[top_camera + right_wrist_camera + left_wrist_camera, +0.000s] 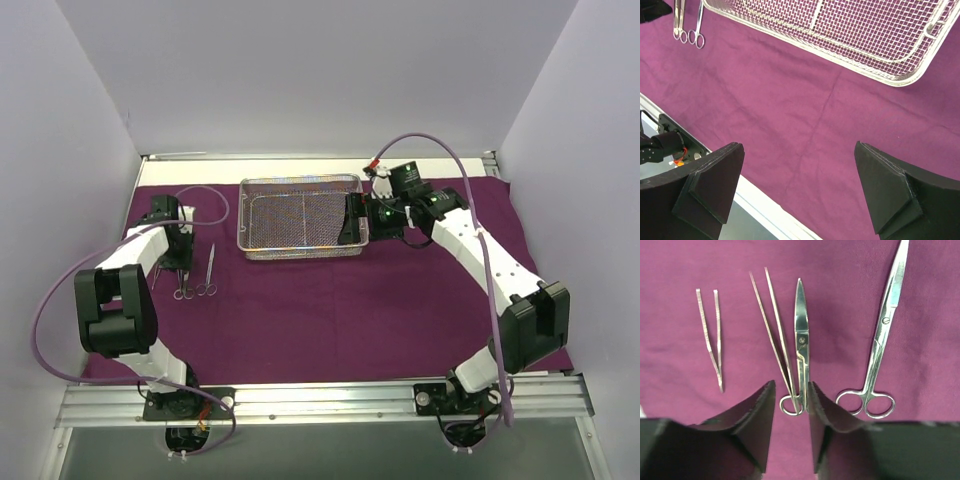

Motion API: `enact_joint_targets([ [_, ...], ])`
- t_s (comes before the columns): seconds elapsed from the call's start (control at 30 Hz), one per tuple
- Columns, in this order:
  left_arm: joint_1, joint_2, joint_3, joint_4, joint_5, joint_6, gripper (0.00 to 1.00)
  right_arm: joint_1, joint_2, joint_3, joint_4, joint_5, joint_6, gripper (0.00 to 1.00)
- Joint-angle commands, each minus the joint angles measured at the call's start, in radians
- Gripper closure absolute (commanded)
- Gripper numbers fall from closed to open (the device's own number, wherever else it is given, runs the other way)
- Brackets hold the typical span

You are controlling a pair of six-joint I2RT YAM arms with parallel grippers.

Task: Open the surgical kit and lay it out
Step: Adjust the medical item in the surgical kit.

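Four slim steel instruments lie side by side near the left edge of the dark purple cloth (330,320): short tweezers (710,335), long tweezers (772,330), short scissors (801,335) and long scissors (885,325), ring handles toward the near edge. The cloth is spread flat with a few soft creases and covers nearly the whole desk (190,168). Plain white walls (320,70) close the desk in at the far edge and both sides, and an aluminium rail (320,397) runs along the near edge. The wire-mesh tray (300,254) sits on the cloth at the middle of its far edge. The left gripper (791,385) is open a little above the short scissors' ring handles, with the long tweezers' joined end also below its jaws. The right gripper (799,147) hangs spread wide over bare cloth just beside the tray's right end.
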Motion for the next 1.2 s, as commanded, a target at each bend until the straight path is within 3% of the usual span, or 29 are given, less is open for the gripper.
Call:
enact_joint_targets([
  [0.0, 0.018, 0.031, 0.058, -0.032, 0.062, 0.009, 0.62, 0.019, 0.006, 0.008, 0.004, -0.012, -0.014, 0.0],
  [0.07, 0.02, 0.035, 0.06, -0.036, 0.059, 0.009, 0.66, 0.032, 0.006, 0.011, 0.002, -0.005, -0.022, 0.0],
  [1.17, 0.06, 0.123, 0.052, -0.026, 0.078, 0.048, 0.72, 0.032, 0.019, 0.034, -0.012, 0.021, -0.037, 0.0],
])
